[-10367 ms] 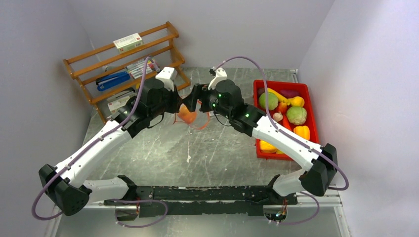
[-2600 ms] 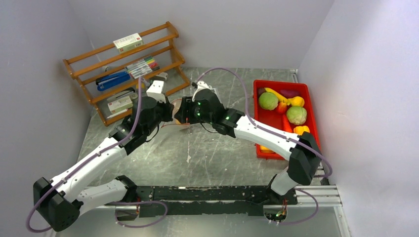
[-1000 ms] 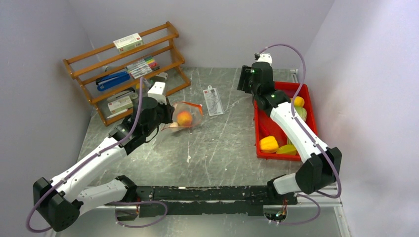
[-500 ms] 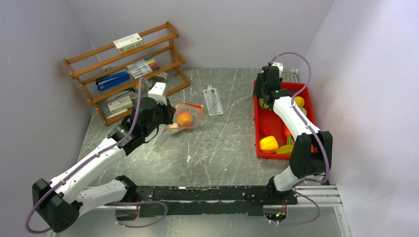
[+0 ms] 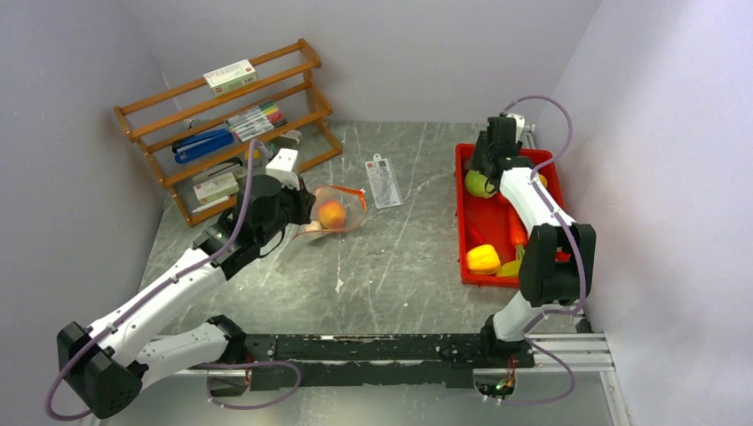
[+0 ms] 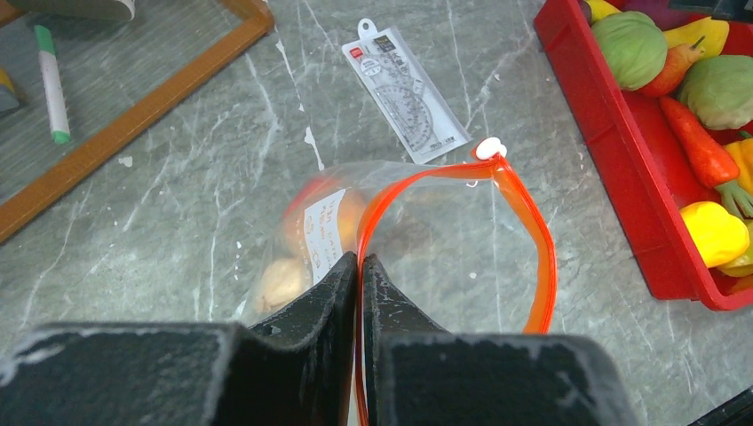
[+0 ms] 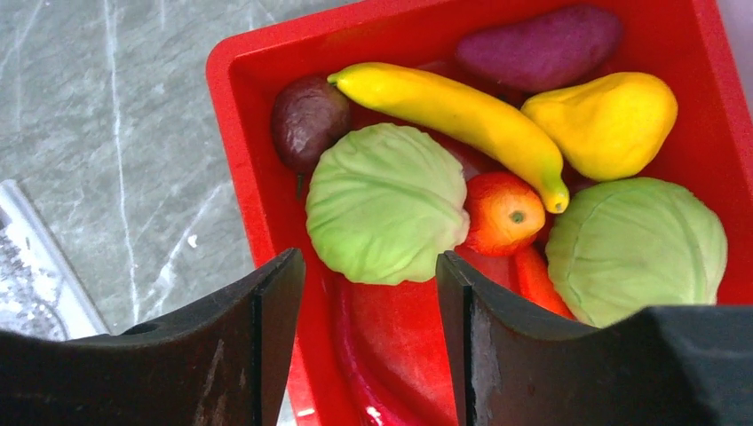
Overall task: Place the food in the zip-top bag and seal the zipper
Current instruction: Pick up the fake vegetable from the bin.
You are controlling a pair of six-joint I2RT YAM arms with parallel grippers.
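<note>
The clear zip-top bag (image 5: pixel 342 209) lies on the table with its mouth open, and a peach ball (image 5: pixel 331 214) is inside it. My left gripper (image 6: pixel 359 263) is shut on the red-orange zipper (image 6: pixel 543 257) at the near end of the rim; it also shows in the top view (image 5: pixel 302 216). My right gripper (image 7: pixel 368 266) is open and empty above the far left corner of the red tray (image 7: pixel 238 151), just over a green ball (image 7: pixel 386 202). The tray also holds a banana (image 7: pixel 453 106), a dark purple ball (image 7: pixel 309 120), a second green ball (image 7: pixel 635 244) and a yellow pepper (image 5: pixel 483 258).
A flat white printed packet (image 5: pixel 384 180) lies between the bag and the tray. A wooden rack (image 5: pixel 222 124) with markers and boxes stands at the back left. Grey walls close in the table on the left, back and right.
My right gripper let go of the bag and swung right to the red tray, moving further over its far end in the last second. The left gripper still holds the bag's rim.
</note>
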